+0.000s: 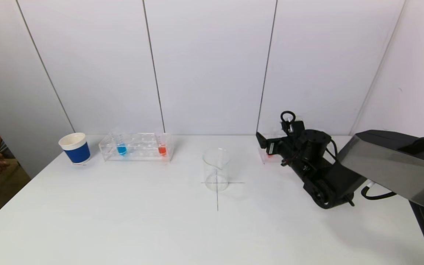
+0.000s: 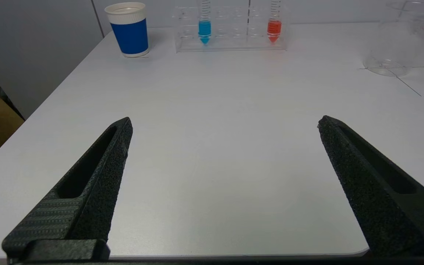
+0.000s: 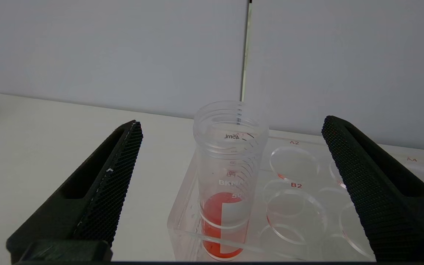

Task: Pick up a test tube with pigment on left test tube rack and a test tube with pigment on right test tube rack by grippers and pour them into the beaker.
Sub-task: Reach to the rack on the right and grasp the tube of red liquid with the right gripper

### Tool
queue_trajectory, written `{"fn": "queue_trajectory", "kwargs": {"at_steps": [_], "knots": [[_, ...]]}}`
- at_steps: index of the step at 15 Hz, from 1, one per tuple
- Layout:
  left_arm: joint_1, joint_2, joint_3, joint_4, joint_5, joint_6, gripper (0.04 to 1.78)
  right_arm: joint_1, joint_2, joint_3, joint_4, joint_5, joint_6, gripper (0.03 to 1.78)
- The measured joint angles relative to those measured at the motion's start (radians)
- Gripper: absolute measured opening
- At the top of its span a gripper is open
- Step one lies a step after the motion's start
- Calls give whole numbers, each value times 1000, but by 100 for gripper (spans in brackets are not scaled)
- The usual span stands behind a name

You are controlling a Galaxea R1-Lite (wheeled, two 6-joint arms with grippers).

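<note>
Right claw (image 3: 232, 127) spread wide before red tube (image 3: 226, 176) in right rack (image 3: 307, 198); left claw (image 2: 225, 123) spread, idle above surface (image 2: 212, 154). Risk: off-centre closing, tipping tube, spilling pigment.

A blue paper cup (image 1: 75, 148) stands on the white table (image 1: 123, 221).

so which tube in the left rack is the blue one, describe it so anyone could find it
On the white table, find the blue paper cup at the far left; the clear left rack stands right beside it. The blue tube is at the rack's cup end, while the red tube stands at the end nearer the beaker.
</note>
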Motion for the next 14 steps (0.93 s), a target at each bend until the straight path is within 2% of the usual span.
{"fn": "queue_trajectory", "kwargs": {"at_steps": [11,14], "knots": [[0,0,0,0,0,0,176,1,13,-22,13,-1,0,177],[0,0,0,0,0,0,176,1,15,-24,14,-2,-1,162]]}}
